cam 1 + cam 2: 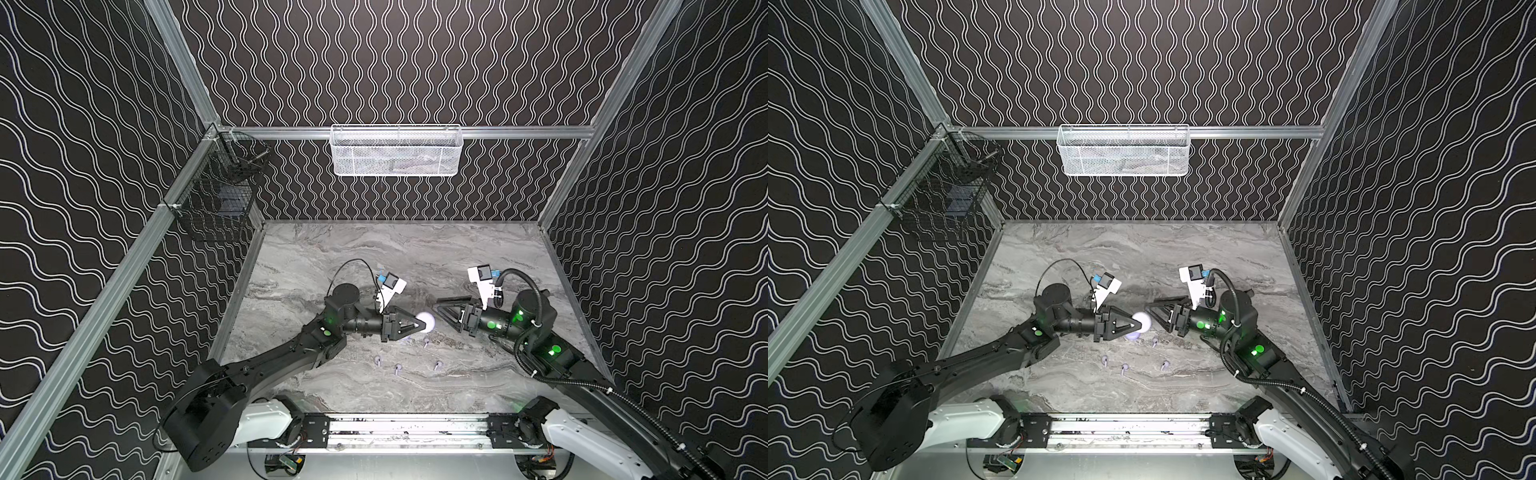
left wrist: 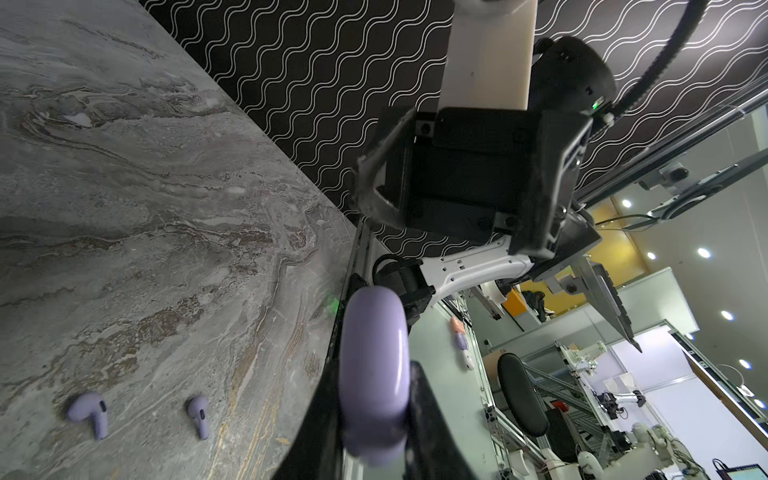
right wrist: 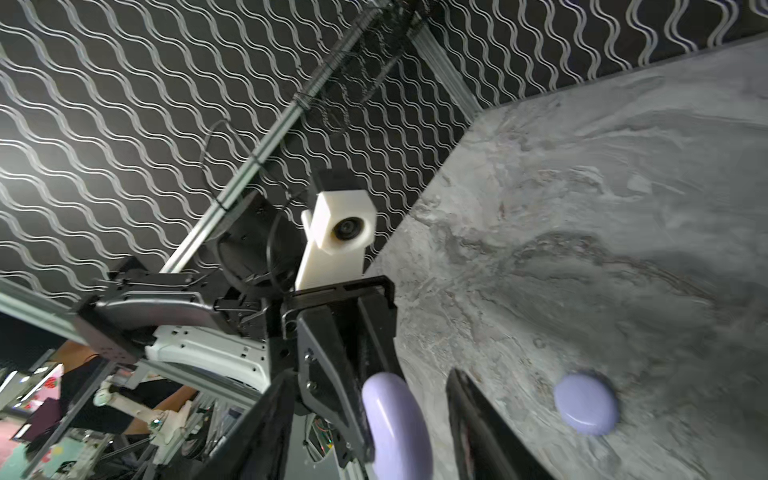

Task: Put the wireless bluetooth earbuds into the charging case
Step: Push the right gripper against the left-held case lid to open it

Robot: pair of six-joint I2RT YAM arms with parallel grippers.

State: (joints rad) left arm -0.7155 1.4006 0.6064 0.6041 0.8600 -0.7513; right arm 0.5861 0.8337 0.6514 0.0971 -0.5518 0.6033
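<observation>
No legible text, label, brand or number anywhere in view

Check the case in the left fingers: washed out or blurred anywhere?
Both top views blow the held case out to white; the left wrist view shows it lavender, fairly sharp, with a glare streak; in the right wrist view the second case on the table looks slightly soft.
</observation>
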